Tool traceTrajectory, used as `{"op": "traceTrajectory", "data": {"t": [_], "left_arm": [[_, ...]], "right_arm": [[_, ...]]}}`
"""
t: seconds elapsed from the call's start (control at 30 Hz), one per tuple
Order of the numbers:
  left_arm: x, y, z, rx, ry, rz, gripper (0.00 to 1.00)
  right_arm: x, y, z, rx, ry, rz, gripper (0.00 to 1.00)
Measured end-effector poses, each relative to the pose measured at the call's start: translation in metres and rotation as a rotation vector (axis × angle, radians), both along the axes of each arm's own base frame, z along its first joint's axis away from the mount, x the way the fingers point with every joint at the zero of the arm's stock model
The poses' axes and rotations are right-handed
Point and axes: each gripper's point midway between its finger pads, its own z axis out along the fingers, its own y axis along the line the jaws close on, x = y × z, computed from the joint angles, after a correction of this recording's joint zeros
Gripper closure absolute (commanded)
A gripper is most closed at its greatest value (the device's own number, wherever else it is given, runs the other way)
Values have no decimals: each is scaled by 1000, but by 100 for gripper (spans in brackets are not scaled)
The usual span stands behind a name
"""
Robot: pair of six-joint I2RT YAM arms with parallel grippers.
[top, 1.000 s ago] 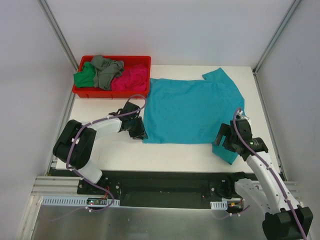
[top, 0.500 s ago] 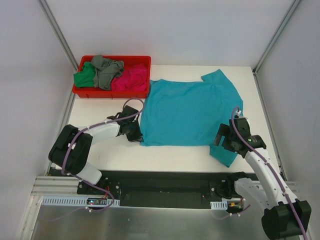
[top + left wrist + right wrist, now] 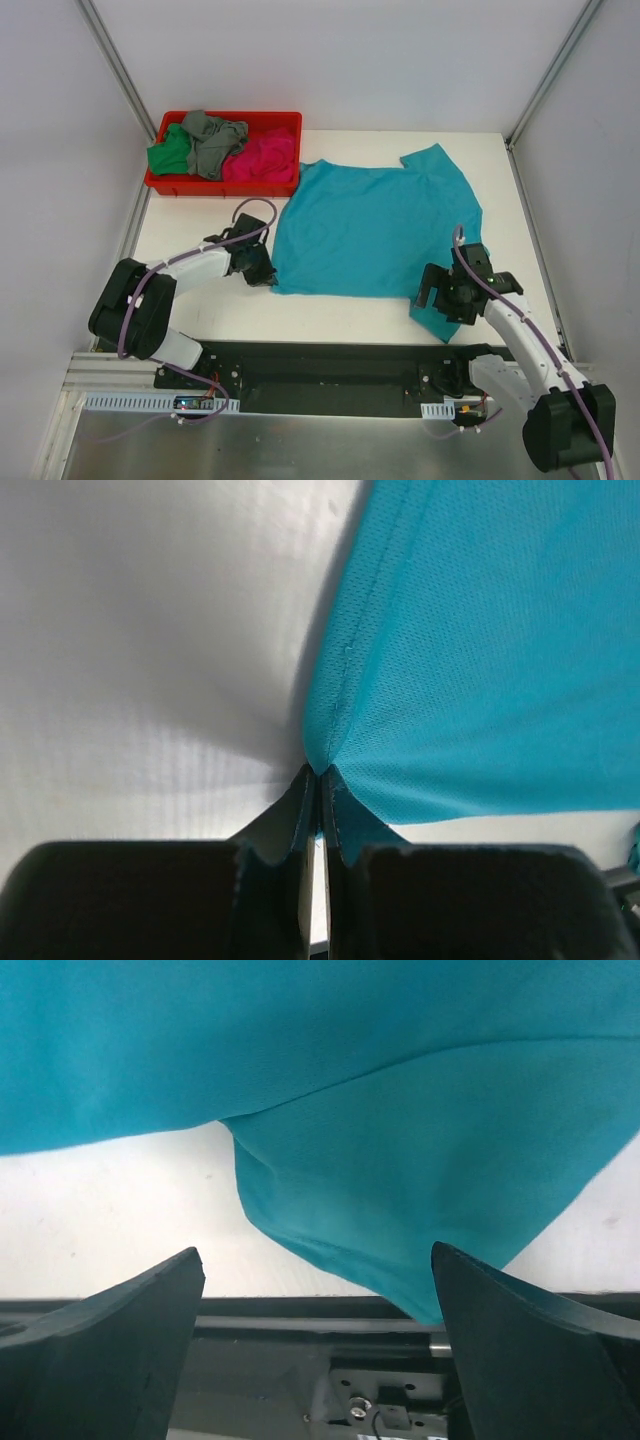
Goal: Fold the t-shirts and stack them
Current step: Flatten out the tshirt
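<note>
At the bottom left of the top view, the left arm lay low and reached toward the middle of the frame. Its left hand was low over the white surface. In the left wrist view the two fingers were pressed together, with only a thin line between them. They were clamped on a corner of the teal t-shirt, the lower left corner in the top view. The cloth spread up and to the right from that pinch.

At the bottom right of the top view, the right arm bent up from its base and pointed left. Its right hand was over the lower right sleeve of the teal t-shirt. In the right wrist view its two fingers stood wide apart. The sleeve lay in the gap between them, and its tip reached past the near edge of the surface. I could not tell if the fingers touched the cloth.

The rest of the teal t-shirt lay spread out flat in the middle of the surface, with its other sleeve at the upper right.

At the upper left stood a red bin, touching the shirt's top left corner. Inside it lay a green t-shirt on the left, a grey t-shirt in the middle and a pink t-shirt on the right, all bunched up.
</note>
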Motion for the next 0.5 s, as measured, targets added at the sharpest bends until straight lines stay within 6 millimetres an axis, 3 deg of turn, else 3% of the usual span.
{"op": "traceTrajectory", "data": {"t": [0.27, 0.3, 0.33, 0.37, 0.5], "left_arm": [[29, 47, 3, 37, -26, 120, 99], [30, 50, 4, 40, -28, 124, 95], [31, 52, 3, 43, -30, 125, 84], [30, 53, 3, 45, -30, 122, 63], [35, 56, 12, 42, -62, 108, 11]], "right_arm": [[-5, 49, -10, 226, 56, 115, 1], [-6, 56, -10, 241, 58, 149, 1], [-8, 63, -11, 249, 62, 185, 1], [-11, 69, -11, 247, 68, 222, 1], [-18, 88, -1, 202, 46, 367, 1]]}}
